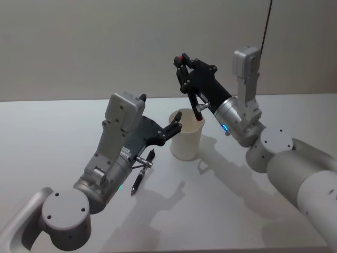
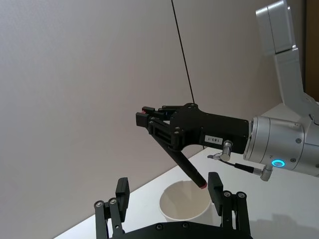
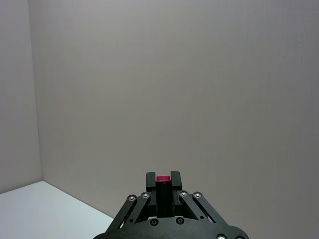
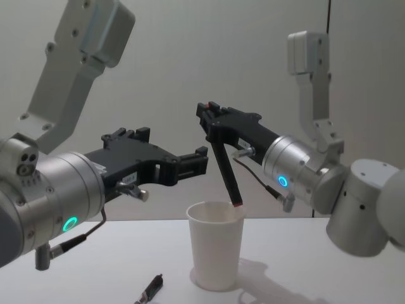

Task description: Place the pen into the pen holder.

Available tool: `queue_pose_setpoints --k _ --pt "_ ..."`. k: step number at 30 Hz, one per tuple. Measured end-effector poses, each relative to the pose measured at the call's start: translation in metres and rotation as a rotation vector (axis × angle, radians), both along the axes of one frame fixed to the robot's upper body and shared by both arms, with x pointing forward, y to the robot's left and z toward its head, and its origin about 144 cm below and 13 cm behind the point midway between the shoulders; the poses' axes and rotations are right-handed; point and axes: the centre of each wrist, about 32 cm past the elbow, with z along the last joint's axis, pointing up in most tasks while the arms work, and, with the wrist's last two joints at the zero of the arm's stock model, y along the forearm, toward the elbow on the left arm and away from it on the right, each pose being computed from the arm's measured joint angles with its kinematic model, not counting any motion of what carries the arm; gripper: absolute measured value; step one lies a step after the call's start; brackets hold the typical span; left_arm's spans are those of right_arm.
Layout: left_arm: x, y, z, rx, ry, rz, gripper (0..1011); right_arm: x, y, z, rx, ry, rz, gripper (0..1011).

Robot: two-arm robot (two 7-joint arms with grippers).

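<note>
Now, over the white table (image 1: 47, 132), right jaws pinch the pen (image 4: 226, 172); left jaws spread.

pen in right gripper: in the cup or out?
Out, barely. The pen hangs tilted in the right gripper, its red tip level with the rim of the paper cup, over the opening, not down inside.

Two pens (image 4: 227, 174) (image 1: 141, 178), one white paper cup (image 1: 185, 141), two end effectors (image 1: 172, 128) (image 1: 182, 64), one table (image 1: 237, 200).

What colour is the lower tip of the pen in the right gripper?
Red, on a black pen; the left wrist view shows it best.
</note>
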Motion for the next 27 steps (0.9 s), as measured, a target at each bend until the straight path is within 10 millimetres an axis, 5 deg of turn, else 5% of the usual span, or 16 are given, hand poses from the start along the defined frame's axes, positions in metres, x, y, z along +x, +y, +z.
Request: queue_pose_setpoints --k 27 --pt "0.000 0.000 0.000 0.000 0.000 0.000 1003 -0.012 0.007 -0.019 0.019 0.014 -0.035 159"
